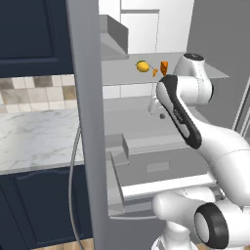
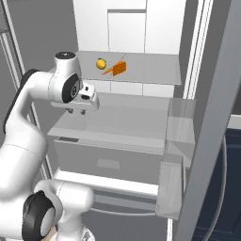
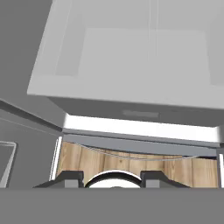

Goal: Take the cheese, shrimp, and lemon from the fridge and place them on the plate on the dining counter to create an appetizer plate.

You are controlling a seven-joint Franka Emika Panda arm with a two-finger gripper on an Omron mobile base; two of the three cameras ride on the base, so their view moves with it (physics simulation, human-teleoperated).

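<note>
Reaching up for the small orange cheese wedge risks the part-open, empty tool nudging the rounded yellow lemon beside it.

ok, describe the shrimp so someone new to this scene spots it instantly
Look in the open fridge, on the upper grey shelf. Three small items sit together there; the shrimp is the thin curved orange sliver between the round yellow lemon and the chunkier orange cheese wedge.

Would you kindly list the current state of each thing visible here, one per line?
Tall pale grey fridge: door open.
Small rounded yellow lemon: on the upper shelf.
Small orange wedge-shaped cheese: same shelf, beside the lemon.
Thin curved orange shrimp: between them.
Tool: empty, pointing downward below that shelf.
</note>
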